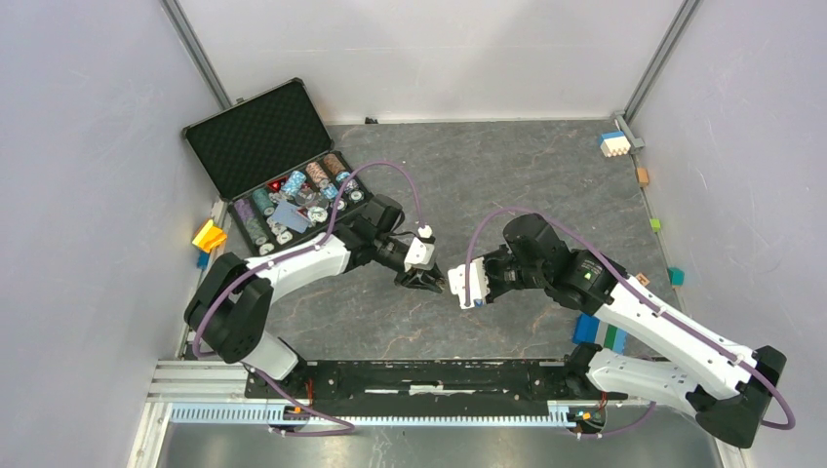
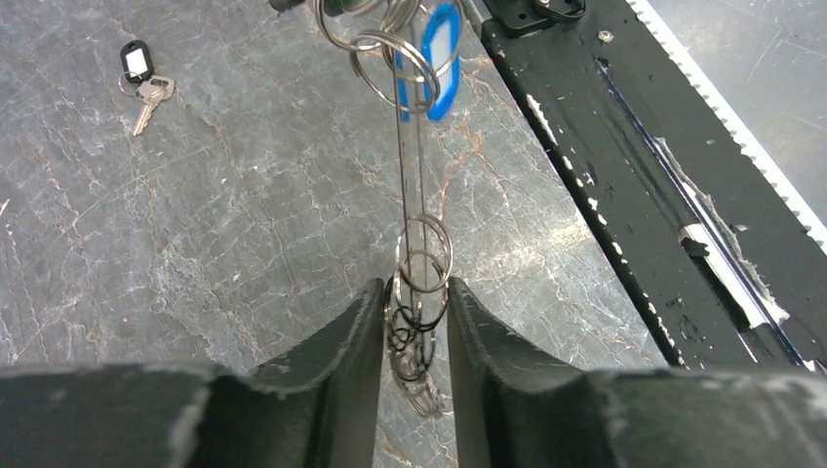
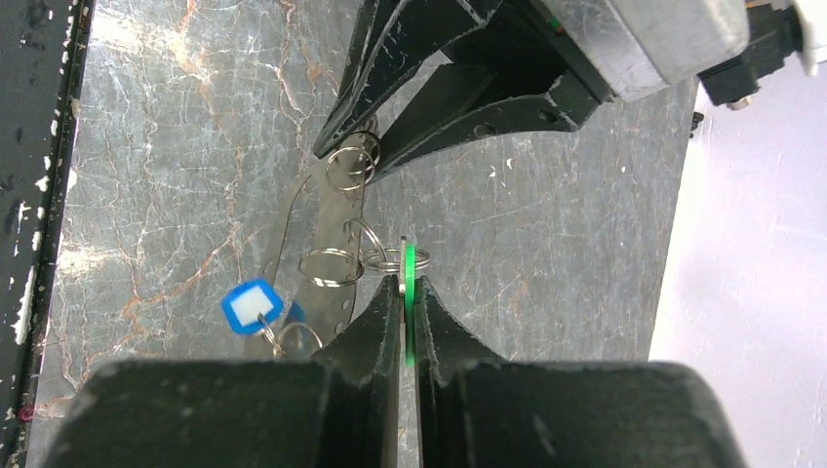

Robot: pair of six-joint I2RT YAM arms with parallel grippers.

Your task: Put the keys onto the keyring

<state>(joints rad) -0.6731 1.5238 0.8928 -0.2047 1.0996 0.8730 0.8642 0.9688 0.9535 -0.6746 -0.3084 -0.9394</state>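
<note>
My left gripper (image 1: pixel 426 281) (image 2: pixel 414 290) is shut on the chain-like end of the keyring (image 2: pixel 408 146), held above the table. The flat metal strip stretches away from it to my right gripper (image 1: pixel 466 289) (image 3: pixel 407 285). My right gripper is shut on the green tag (image 3: pixel 411 258) of the green key, edge-on between its fingers; its small ring sits beside the keyring (image 3: pixel 332 229). The blue-tagged key (image 3: pixel 252 304) (image 2: pixel 441 44) hangs from the keyring. The black-tagged key (image 2: pixel 144 83) lies flat on the table, apart from both grippers.
An open case of poker chips (image 1: pixel 283 180) stands at the back left. Toy blocks lie at the table's edges: yellow (image 1: pixel 209 235), blue and green (image 1: pixel 600 333), white (image 1: pixel 613 144). The black base rail (image 1: pixel 429 375) (image 2: pixel 624 146) runs along the near edge.
</note>
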